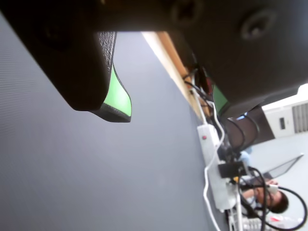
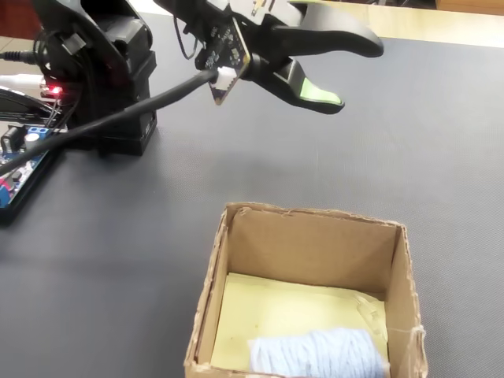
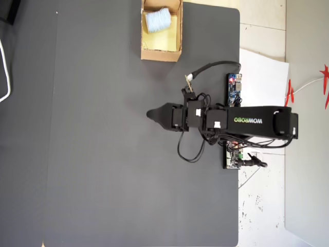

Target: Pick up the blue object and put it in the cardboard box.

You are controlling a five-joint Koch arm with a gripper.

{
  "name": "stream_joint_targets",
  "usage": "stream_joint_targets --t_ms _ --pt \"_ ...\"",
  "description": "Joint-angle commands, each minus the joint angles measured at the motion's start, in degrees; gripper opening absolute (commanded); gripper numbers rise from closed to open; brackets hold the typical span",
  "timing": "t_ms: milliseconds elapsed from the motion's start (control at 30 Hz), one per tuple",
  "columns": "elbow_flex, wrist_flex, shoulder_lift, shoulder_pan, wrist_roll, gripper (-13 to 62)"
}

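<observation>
The blue object (image 2: 319,353) is a pale roll of yarn lying inside the cardboard box (image 2: 315,218), on its yellow floor. From overhead, the blue object (image 3: 158,19) sits in the box (image 3: 161,53) at the top of the dark mat. My gripper (image 2: 358,76) hangs in the air well away from the box, open, with nothing between its green-padded fingers (image 2: 319,94). In the wrist view the gripper (image 1: 171,108) shows grey mat, the wooden table edge and cables between its two jaws. Overhead, the gripper (image 3: 151,114) points left at the mat's middle.
The arm's black base (image 2: 110,87) and a circuit board (image 3: 234,90) stand beside the mat. A white paper sheet (image 3: 264,77) lies under them. A white power strip (image 1: 211,159) with cables runs along the mat's edge. A white cable (image 3: 5,72) curves at the overhead view's left.
</observation>
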Motion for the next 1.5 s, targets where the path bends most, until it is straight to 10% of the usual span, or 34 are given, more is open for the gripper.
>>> stream_joint_targets --t_ms 0,1467 --pt "-0.62 -6.94 2.2 -0.7 1.58 34.2" --pt "18.72 8.35 8.44 0.18 1.76 34.2"
